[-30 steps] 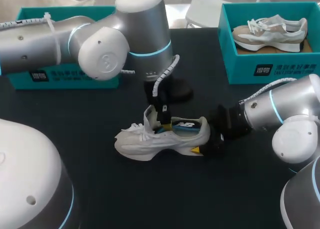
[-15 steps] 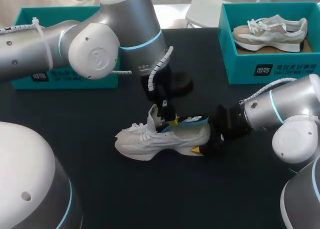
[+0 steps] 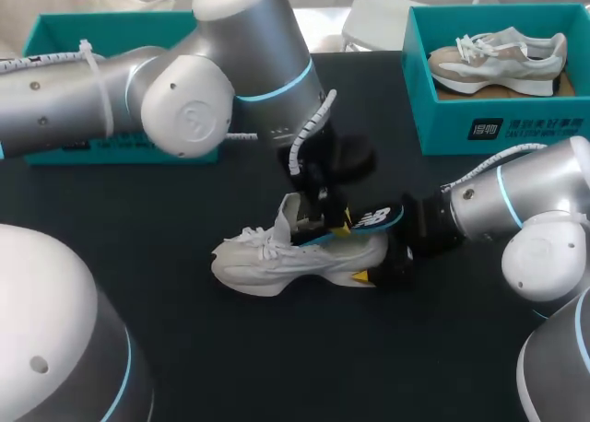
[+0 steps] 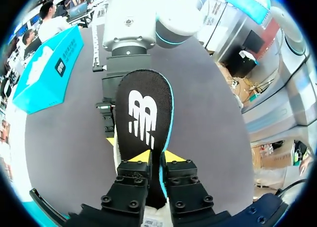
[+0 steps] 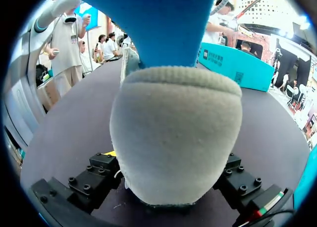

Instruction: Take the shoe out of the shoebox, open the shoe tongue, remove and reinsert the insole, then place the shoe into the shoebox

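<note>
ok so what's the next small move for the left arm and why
Probably lift the insole higher, toward the heel: the left end effector is shut on it, but its front end is in the shoe, whose heel the right end effector clamps.

The shoe [image 3: 295, 256] lies on its sole near the middle of the table [image 3: 230, 367], toe toward my left, heel toward my right. The right gripper [image 3: 383, 273] sits at the heel with one finger pressed to each side of it. The left gripper [image 3: 336, 227] is above the shoe's opening, clamped on the insole [image 3: 373, 219], which has one end down in the opening and the other raised over the heel. At the far right of the table stands the right shoebox [image 3: 498, 132] with another shoe [image 3: 498, 58] lying in it; at the far left, behind my left arm, stands the left shoebox [image 3: 55, 26]
</note>
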Motion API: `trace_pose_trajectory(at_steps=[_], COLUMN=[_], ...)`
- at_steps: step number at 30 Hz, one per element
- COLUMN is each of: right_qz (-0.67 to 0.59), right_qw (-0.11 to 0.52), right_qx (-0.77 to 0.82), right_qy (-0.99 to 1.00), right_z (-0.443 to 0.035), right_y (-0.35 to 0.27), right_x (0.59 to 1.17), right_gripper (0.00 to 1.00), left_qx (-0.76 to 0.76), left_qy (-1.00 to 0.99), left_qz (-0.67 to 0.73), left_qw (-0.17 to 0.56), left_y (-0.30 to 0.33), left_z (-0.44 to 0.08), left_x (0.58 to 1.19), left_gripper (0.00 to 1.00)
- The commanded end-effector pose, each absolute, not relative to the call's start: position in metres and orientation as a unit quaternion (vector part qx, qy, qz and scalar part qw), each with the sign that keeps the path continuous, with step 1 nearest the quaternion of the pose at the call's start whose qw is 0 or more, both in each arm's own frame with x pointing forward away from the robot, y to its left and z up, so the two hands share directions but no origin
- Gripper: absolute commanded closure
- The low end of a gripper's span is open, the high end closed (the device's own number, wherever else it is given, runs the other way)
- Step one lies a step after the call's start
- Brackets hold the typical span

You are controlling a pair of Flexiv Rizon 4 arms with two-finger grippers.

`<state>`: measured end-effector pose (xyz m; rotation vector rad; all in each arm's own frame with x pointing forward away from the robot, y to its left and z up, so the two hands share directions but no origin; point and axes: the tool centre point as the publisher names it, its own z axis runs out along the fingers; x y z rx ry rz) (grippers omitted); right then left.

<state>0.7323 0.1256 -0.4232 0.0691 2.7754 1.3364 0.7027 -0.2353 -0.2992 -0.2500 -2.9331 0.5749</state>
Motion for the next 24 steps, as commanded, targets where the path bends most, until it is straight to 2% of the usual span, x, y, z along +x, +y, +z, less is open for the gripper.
trace_pose_trajectory(at_steps=[1,2,3,6,16,19,20,22,24], right_qz=[0.431,0.431,0.431,0.431,0.431,0.431,0.431,0.431,0.431], right_qw=[0.030,0.030,0.030,0.030,0.030,0.030,0.030,0.030,0.030], right_qx=[0.023,0.023,0.023,0.023,0.023,0.023,0.023,0.023,0.023], right_qy=[0.901,0.901,0.901,0.901,0.901,0.901,0.901,0.901,0.901], right_z=[-0.426,-0.426,-0.426,-0.426,-0.426,-0.426,-0.426,-0.426,-0.426], right_y=[0.125,0.125,0.125,0.125,0.125,0.125,0.125,0.125,0.125], right_x=[0.733,0.733,0.733,0.733,0.733,0.733,0.733,0.733,0.733], right_gripper=[1.00,1.00,1.00,1.00,1.00,1.00,1.00,1.00,1.00], left_qx=[-0.070,-0.066,-0.066,-0.057,-0.030,-0.023,-0.020,-0.018,-0.014], left_qy=[-0.975,-0.975,-0.973,-0.970,-0.954,-0.949,-0.947,-0.947,-0.946], left_qz=[0.211,0.212,0.222,0.234,0.273,0.280,0.282,0.286,0.288], left_qw=[0.021,0.014,0.007,-0.020,-0.120,-0.145,-0.149,-0.147,-0.147], left_y=[-0.221,-0.220,-0.220,-0.219,-0.226,-0.232,-0.234,-0.238,-0.241], left_z=[-0.299,-0.298,-0.298,-0.298,-0.302,-0.304,-0.304,-0.306,-0.307], left_x=[0.691,0.690,0.689,0.688,0.691,0.693,0.695,0.698,0.701], left_gripper=[0.54,0.44,0.39,0.48,0.38,0.39,0.41,0.53,0.53])
